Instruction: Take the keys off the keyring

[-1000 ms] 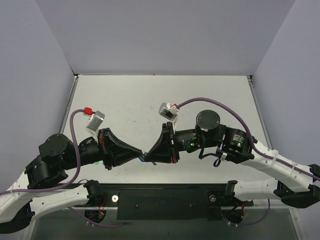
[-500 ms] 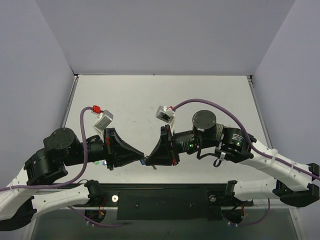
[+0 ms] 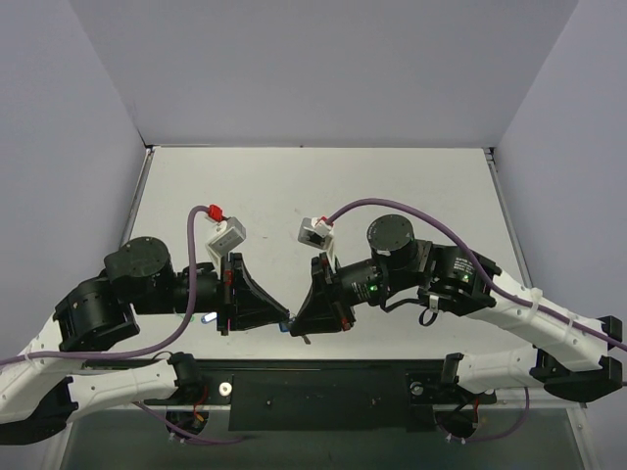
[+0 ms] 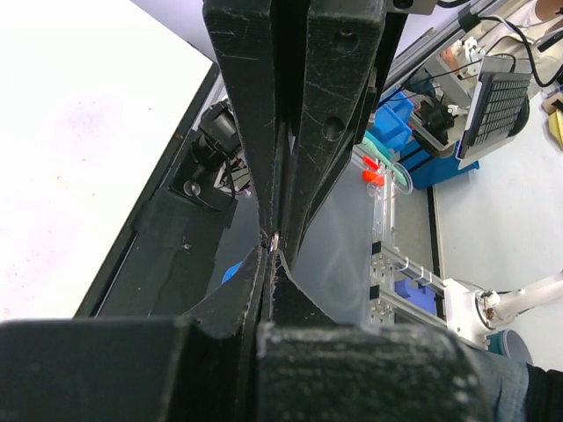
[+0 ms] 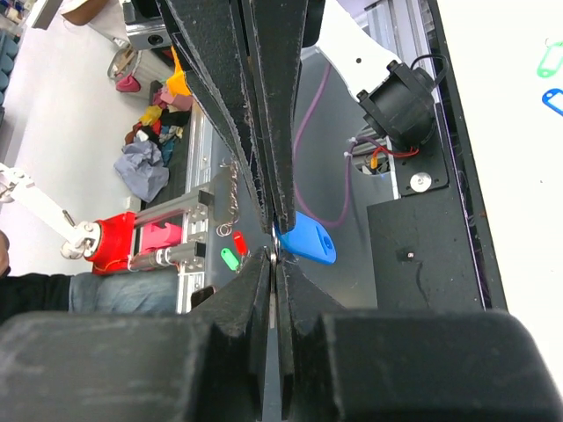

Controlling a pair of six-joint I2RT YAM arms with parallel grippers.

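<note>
My two grippers meet tip to tip high over the near edge of the table [image 3: 392, 196]. The left gripper [image 3: 284, 318] is shut, with the bright blue key [image 5: 306, 242] sticking out beside its fingertips [image 5: 283, 198]. The right gripper [image 3: 297, 323] is shut on the blue key. In the left wrist view the left gripper [image 4: 271, 251] shows closed jaws, a silver glint [image 4: 276, 239] at the tips and a sliver of blue [image 4: 230, 272] beside them. In the right wrist view the right gripper [image 5: 274, 260] is closed on the blue key.
Two loose keys lie on the table, one with a green cap [image 5: 549, 60] and one with a blue cap [image 5: 552, 99]; a small pale blue thing [image 3: 209, 317] shows by the left wrist. The black front rail [image 3: 313, 392] runs below the grippers.
Both wrists have swung and moved slightly toward the near edge, the left arm shifting right. The grippers stayed shut and tip to tip throughout.
</note>
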